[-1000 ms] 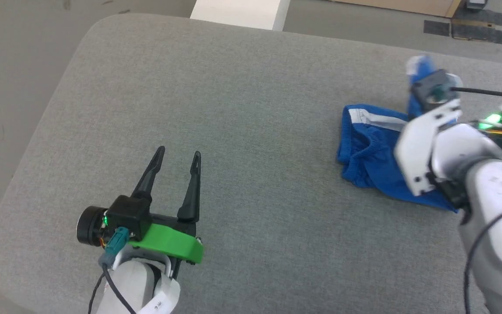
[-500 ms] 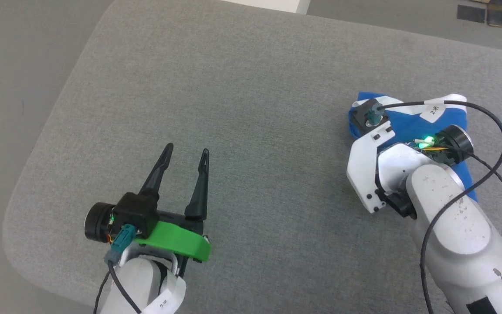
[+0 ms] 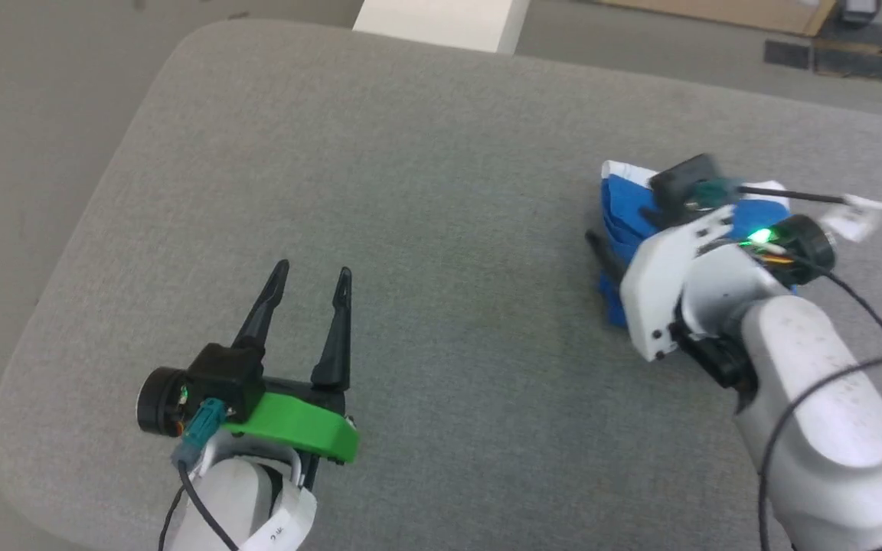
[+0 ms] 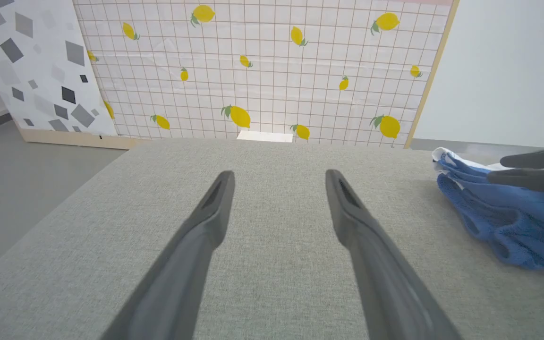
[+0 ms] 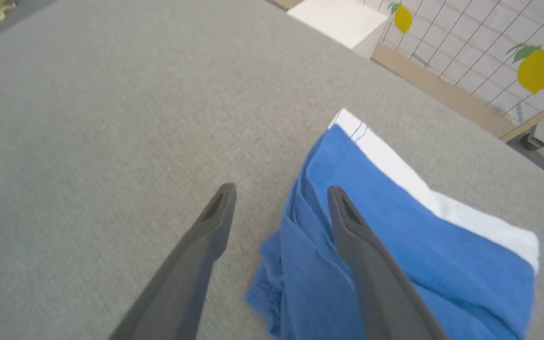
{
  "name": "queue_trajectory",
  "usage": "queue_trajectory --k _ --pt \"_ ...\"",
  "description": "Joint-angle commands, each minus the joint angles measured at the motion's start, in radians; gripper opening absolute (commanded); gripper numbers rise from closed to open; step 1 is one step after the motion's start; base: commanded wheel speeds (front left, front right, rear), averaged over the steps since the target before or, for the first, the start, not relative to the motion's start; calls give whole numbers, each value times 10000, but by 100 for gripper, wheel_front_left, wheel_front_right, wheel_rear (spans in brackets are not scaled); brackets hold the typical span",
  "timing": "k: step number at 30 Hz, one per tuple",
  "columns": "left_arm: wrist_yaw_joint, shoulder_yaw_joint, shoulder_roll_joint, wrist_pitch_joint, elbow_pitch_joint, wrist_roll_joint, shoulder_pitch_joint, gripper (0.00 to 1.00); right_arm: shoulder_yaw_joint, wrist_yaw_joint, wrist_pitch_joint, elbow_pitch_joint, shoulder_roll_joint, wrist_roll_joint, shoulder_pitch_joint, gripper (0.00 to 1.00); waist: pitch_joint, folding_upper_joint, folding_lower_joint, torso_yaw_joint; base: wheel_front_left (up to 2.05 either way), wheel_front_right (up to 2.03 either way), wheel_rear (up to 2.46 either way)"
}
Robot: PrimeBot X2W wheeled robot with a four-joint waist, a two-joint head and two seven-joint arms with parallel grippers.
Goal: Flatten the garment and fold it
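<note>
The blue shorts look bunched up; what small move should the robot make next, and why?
Probably lower the right gripper and close it on the garment's edge. Its jaws are open, one finger over the crumpled blue fabric and the other over the bare grey cushion, so nothing is gripped yet. The left gripper is open, well away.

The grey, fabric-covered tabletop has rounded corners. The garment, blue with a white band, lies bunched in layers directly on it, toward its right side.
</note>
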Motion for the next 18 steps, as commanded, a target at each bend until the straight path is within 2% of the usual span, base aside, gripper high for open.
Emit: queue_trajectory --k 1,11,14,18 --pt "18 67 -32 -42 0 84 139 100 -292 -13 -483 -377 48 38 306 100 -383 0 0 -385 0 0 0" --pt "29 516 -32 -42 -116 120 497 100 -2460 -13 -4245 -2897 754 -152 2501 100 -1071 0 0 -1477 0 0 0" --pt "29 665 -32 -42 -124 142 628 100 -3068 -13 -5400 -3112 910 -157 3401 100 -1242 0 0 -1863 0 0 0" --pt "8 788 -32 -42 -98 120 766 100 -3463 -13 -6329 -2947 971 -242 4184 100 -1456 0 0 -2148 0 0 0"
